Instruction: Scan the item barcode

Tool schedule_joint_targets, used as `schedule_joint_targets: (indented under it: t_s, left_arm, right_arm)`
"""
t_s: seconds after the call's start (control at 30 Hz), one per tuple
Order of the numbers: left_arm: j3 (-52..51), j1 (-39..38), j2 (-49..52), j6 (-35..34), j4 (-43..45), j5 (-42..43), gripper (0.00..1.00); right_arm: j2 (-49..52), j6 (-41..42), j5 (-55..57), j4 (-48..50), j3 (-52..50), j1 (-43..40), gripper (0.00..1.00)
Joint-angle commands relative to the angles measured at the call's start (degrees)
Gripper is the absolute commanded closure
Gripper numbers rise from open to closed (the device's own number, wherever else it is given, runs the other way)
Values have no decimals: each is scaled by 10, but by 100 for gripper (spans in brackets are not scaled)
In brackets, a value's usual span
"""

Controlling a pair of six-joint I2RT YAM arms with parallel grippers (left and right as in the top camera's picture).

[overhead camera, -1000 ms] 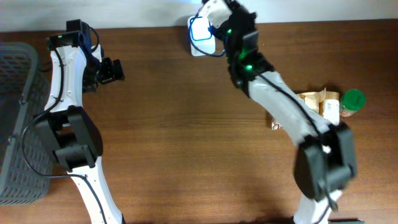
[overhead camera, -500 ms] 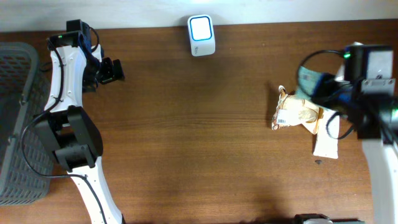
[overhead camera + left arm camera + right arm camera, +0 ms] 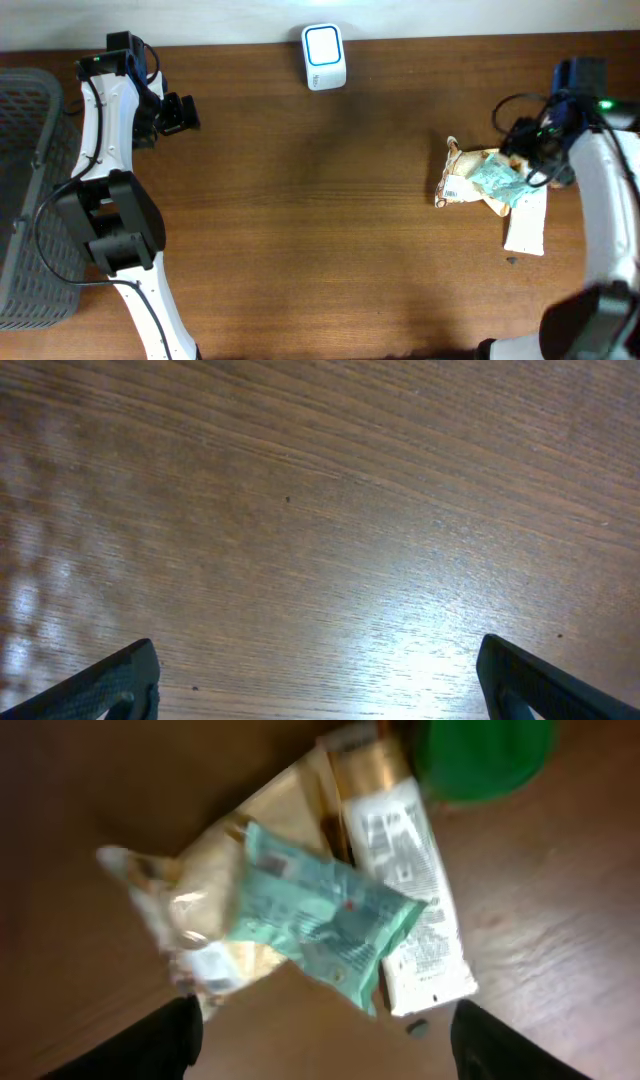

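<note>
1. The teal packet (image 3: 320, 915) lies flat at the top of a small heap on the right side of the counter (image 3: 300, 220). It has just been brought from the scanner and put down. It rests across a tan snack bag (image 3: 200, 910) and a long white packet (image 3: 410, 890). No barcode can be made out on its upper face, as the wrist view is blurred.
2. The right hand (image 3: 325, 1042) hangs just above the heap with its fingers spread wide and nothing between them, so the packet is not held.
3. The scanner (image 3: 324, 56) stands at the far edge of the counter, near the middle and well apart from the heap, with its lit face up and nothing over it.
4. Judged from how things lie, no scan is under way. The pictures do not show whether this packet has been read. If it has not, what is left is to grip it, carry it to the scanner and turn its code toward the lit face.
5. The packets overlap, so a grip on the teal one may drag its neighbours. A green lid (image 3: 485, 755) sits just beyond the white packet, and the right arm hides it from above.
6. The left hand (image 3: 318, 680) is wide and empty over bare wood at the far left, beside a grey basket (image 3: 25, 120). The path to the scanner looks unobstructed.
</note>
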Motion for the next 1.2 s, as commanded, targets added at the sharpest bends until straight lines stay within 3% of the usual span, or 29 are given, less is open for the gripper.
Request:
schedule_joint_targets:
  t_s: [0.0, 0.03, 0.07, 0.37, 0.47, 0.53, 0.6, 0.7, 0.83, 1.0, 1.1, 1.17]
  left_arm:
    - [8, 5, -15, -1, 0, -10, 1]
    - [8, 5, -15, -1, 0, -10, 1]
    - [8, 5, -15, -1, -1, -10, 1]
    - [8, 5, -15, -1, 0, -10, 1]
    - [8, 5, -15, -1, -1, -10, 1]
    - [8, 5, -15, -1, 0, -10, 1]
    - [8, 5, -15, -1, -1, -10, 1]
    - [8, 5, -15, -1, 0, -10, 1]
    - [8, 5, -15, -1, 0, -10, 1]
    - [8, 5, -15, -1, 0, -10, 1]
    - [8, 5, -15, -1, -1, -10, 1]
    - [8, 5, -15, -1, -1, -10, 1]
  right_arm:
    - [-92, -42, -48, -82, 118, 25, 22]
    - [-120, -43, -56, -118, 153, 39, 5]
    - [-142, -43, -62, -132, 169, 49, 1]
    - [-304, -56, -48, -176, 174, 70, 2]
    - [-348, -56, -17, -163, 128, 75, 2]
    - [-394, -60, -14, -76, 45, 75, 2]
    - [-468, -60, -18, 84, -102, 75, 1]
    - [-604, -60, -32, 400, -400, 87, 2]
    - [-756, -60, -5, 649, -673, 125, 2]
    - [-912, -60, 34, 702, -851, 148, 2]
    - [-937, -58, 33, 702, -897, 149, 2]
    - [-937, -55, 26, 651, -896, 149, 2]
